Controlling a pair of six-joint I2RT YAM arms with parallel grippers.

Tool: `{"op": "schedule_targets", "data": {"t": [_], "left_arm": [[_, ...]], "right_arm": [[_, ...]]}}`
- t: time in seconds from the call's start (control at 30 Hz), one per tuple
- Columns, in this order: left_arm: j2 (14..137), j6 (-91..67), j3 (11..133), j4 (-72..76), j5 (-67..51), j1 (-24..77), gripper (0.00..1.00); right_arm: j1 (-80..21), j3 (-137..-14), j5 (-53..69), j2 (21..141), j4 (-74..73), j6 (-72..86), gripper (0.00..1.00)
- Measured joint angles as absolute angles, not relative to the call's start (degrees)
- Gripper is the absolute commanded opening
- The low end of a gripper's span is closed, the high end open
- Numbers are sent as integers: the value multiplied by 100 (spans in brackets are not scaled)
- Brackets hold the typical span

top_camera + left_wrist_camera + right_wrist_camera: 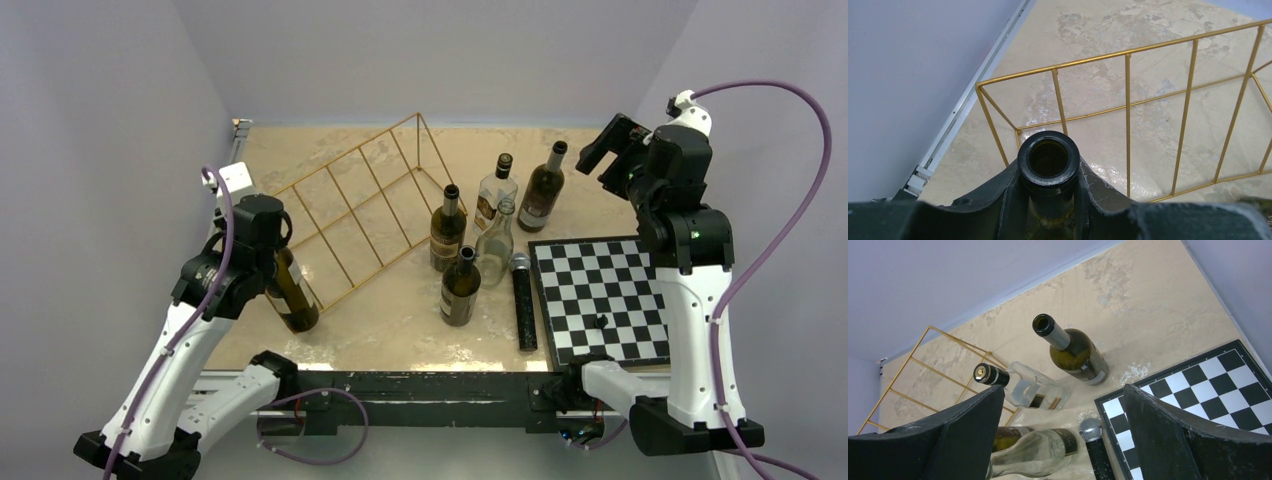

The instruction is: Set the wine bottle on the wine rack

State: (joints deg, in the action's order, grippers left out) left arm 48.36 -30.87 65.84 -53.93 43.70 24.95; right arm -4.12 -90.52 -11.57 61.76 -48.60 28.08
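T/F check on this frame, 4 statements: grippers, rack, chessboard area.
1. The left gripper is shut on the neck of a dark bottle. True.
2. The right gripper holds a bottle. False: it is open and empty, raised above the table.
3. The wine rack already has a bottle in one slot. False: no bottle lies in its slots.
4. A microphone lies along the left edge of the chessboard. True.
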Motion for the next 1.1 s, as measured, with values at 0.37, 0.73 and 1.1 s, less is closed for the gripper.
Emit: {"op": "schedule_targets", "data": {"t": [0.37,0.73,1.1], "left_arm": [[4856,-3179,6117,-4925,4056,1761,0],[4888,-3291,5787,-4595,4139,1463,0],[5041,-3277,5721,-4394,4069,1179,15]], "right_arm": [[-412,-9052,-1253,6180,-4860,2801,93],[-412,-9052,-1253,6178,-4856,2724,94],[-412,-9052,-1253,6252,-4838,2694,94]]}}
